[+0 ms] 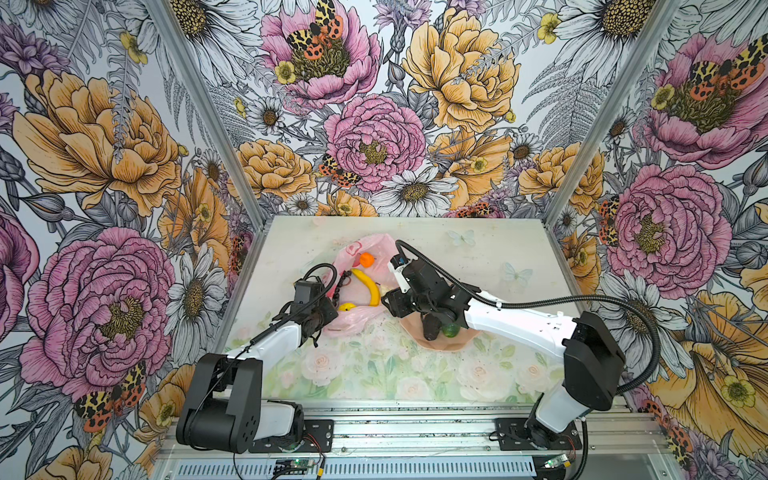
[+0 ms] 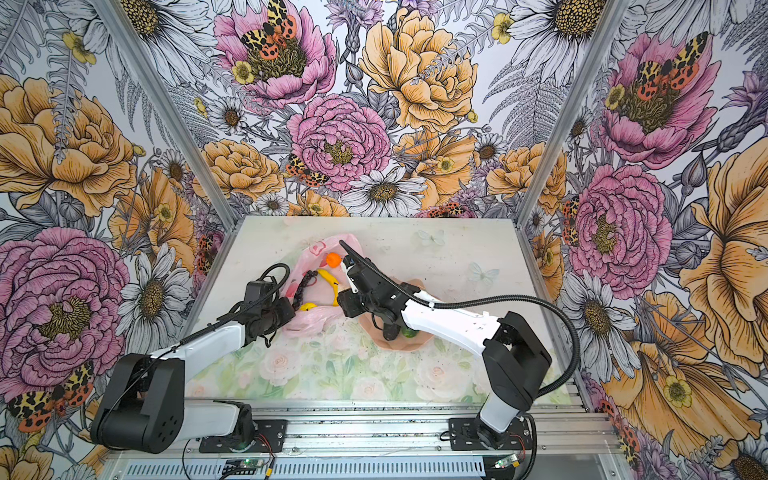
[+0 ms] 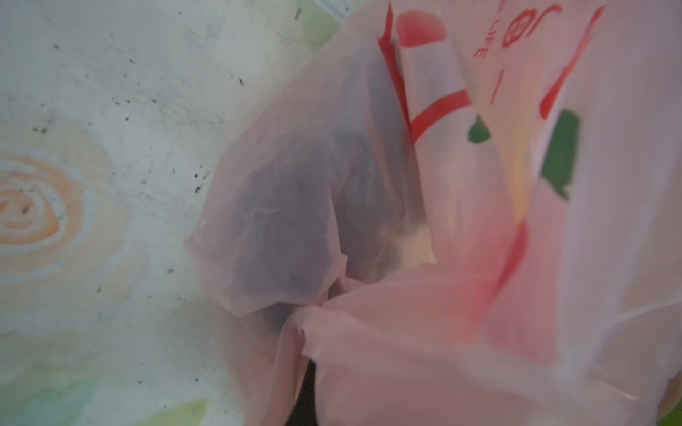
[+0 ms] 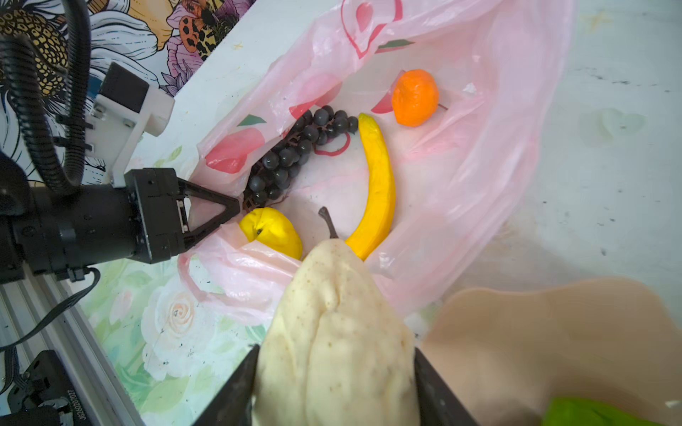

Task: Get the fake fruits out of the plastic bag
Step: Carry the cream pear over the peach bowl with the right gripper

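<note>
The pale-pink plastic bag [image 1: 376, 249] [image 2: 316, 320] [image 4: 479, 166] lies open on the table. Inside it are a yellow banana [image 4: 378, 184], an orange [image 4: 415, 97], a lemon [image 4: 273, 230] and a black grape bunch [image 4: 291, 155]. My left gripper [image 1: 332, 309] [image 4: 238, 212] is shut on the bag's near-left edge. In the left wrist view the bag film [image 3: 479, 295] covers its jaws. My right gripper [image 1: 388, 299] [image 4: 336, 350] is shut on a cream-white knobbly piece [image 4: 332, 313] with a brown stem, held over the bag's near rim beside the bowl.
A peach petal-edged bowl [image 1: 440, 343] [image 4: 553, 332] stands right of the bag, under my right arm. It holds a dark avocado [image 1: 432, 326] and a green lime [image 1: 450, 330]. Floral walls close in three sides. An aluminium rail runs along the front.
</note>
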